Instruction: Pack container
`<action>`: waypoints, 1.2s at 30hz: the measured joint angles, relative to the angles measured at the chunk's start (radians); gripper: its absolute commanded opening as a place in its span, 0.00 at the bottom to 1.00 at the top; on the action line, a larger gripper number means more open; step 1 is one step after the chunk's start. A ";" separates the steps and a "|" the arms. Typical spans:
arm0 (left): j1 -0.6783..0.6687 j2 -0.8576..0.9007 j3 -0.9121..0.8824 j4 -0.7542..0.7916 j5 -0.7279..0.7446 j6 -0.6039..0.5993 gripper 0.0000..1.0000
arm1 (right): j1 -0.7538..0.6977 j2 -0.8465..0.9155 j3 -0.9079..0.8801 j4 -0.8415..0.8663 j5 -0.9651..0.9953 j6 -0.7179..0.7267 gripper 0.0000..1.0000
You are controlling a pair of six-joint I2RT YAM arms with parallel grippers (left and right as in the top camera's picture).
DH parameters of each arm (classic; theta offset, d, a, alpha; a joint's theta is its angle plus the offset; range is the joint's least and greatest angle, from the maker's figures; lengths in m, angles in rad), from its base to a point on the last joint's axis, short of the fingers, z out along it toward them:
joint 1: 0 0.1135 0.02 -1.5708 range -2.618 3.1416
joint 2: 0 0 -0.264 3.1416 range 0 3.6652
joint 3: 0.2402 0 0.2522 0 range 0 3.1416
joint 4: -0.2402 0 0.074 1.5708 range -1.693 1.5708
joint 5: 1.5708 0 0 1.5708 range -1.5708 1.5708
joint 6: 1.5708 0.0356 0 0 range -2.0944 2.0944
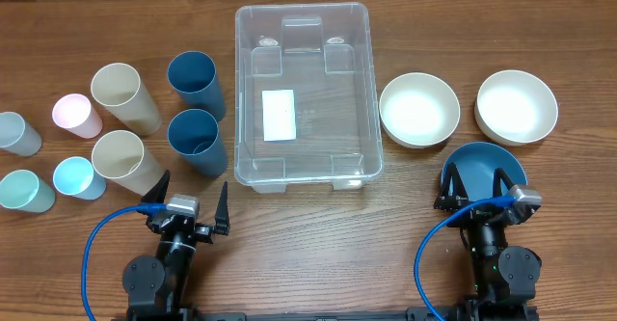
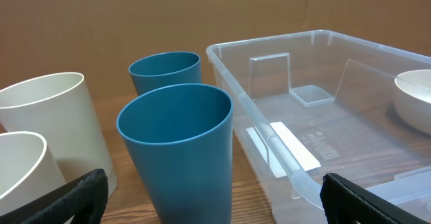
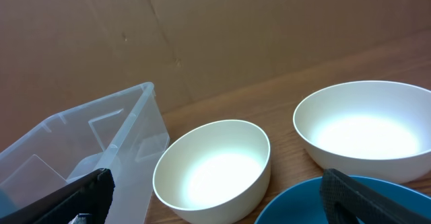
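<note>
The clear rectangular container [image 1: 366,90] stands empty at the table's middle, a white label on its bottom; it also shows in the left wrist view [image 2: 323,103] and the right wrist view [image 3: 101,143]. My left gripper [image 1: 189,200] is open and empty at the near left, facing a dark blue cup [image 2: 176,146]. My right gripper [image 1: 477,188] is open and empty at the near right, over the near edge of a dark blue bowl [image 1: 482,165].
Left of the container stand two dark blue cups [image 1: 197,82], two cream cups [image 1: 125,96], a pink cup [image 1: 75,115] and several light blue cups [image 1: 77,176]. Two white bowls [image 1: 418,109] [image 1: 517,105] sit right of it.
</note>
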 measured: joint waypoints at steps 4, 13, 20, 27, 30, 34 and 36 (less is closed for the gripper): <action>0.000 0.000 0.000 0.000 0.000 0.000 1.00 | 0.000 0.000 0.000 0.000 0.000 0.000 1.00; 0.000 0.000 0.000 0.000 0.000 0.000 1.00 | 0.000 0.000 0.000 0.000 0.000 0.000 1.00; 0.000 0.000 0.000 0.000 0.000 0.000 1.00 | 0.000 0.000 0.000 0.001 0.000 0.000 1.00; 0.000 0.000 0.000 0.001 0.012 -0.060 1.00 | 0.000 0.000 0.000 0.004 -0.045 0.000 1.00; 0.000 0.000 0.000 0.001 0.015 -0.212 1.00 | 0.000 0.000 0.000 0.016 -0.140 0.017 1.00; 0.000 0.000 0.000 0.005 0.112 -0.344 1.00 | 0.000 0.000 0.002 -0.034 -0.227 0.075 1.00; 0.000 0.000 0.016 -0.005 0.206 -0.370 1.00 | 0.000 0.000 0.021 -0.083 -0.243 0.084 1.00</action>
